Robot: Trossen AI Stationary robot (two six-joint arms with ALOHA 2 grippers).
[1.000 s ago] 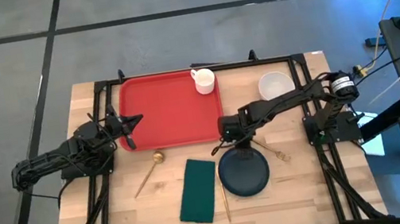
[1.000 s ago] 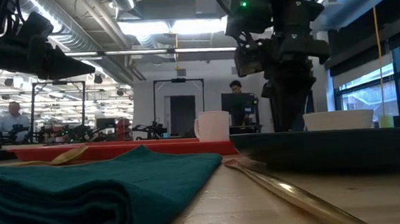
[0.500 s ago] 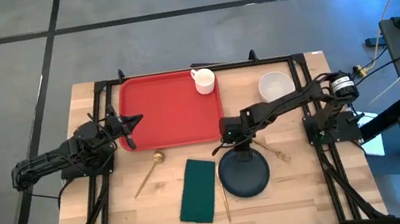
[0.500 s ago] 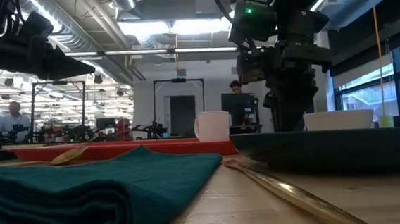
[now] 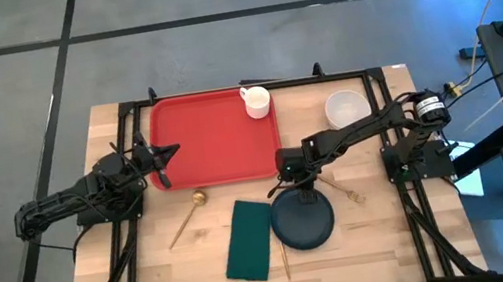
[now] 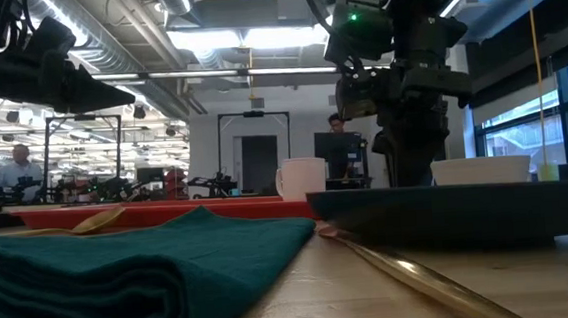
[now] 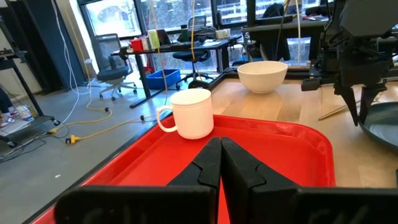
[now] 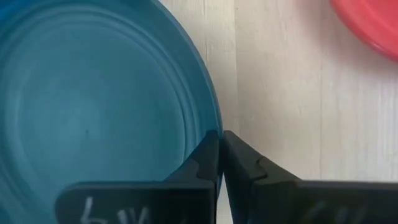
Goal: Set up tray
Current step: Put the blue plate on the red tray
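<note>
The red tray (image 5: 215,137) lies at the table's far left, with a white mug (image 5: 256,101) standing in its far right corner. A dark blue plate (image 5: 305,224) rests flat on the wood just near of the tray's right end. My right gripper (image 8: 221,140) points steeply down at the plate's far edge and is shut on its rim. My left gripper (image 5: 168,156) hovers shut and level over the tray's left edge, touching nothing; its wrist view shows the shut gripper (image 7: 220,146) above the tray (image 7: 280,143). My right gripper pinches the plate's rim (image 8: 212,124) at its far edge between the two fingers, one finger over the plate's inner side and one outside it. The fingers come from above, slanting steeply down. The plate lies on the table (image 6: 448,213).
A folded dark green napkin (image 5: 250,239) lies left of the plate, with a thin gold utensil (image 5: 283,252) between them. A gold spoon (image 5: 188,217) lies near the tray's near edge, another gold utensil (image 5: 346,192) right of the plate, and a white bowl (image 5: 347,108) at the far right.
My right gripper has shut on the plate's far rim after sinking slightly. The plate has shifted a little toward the table's left.
</note>
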